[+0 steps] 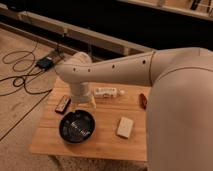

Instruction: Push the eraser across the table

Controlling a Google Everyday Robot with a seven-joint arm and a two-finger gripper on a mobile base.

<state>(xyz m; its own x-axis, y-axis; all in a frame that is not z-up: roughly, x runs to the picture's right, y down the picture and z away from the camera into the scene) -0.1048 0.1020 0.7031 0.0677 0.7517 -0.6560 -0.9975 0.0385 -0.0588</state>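
in the camera view, your claw [83,103] hangs well above the table [105,145], just beyond the black bowl [77,126]; whether it is released or clenched, i cannot tell. the eraser [63,104] lies flat just beside the claw, on the side away from the white bottle [107,92]. it looks light, stiff and low: press squarely against a long edge, or it may spin.

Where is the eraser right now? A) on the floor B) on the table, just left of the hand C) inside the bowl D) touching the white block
B: the eraser lies flat on the table near its left edge, the hand just right of it.
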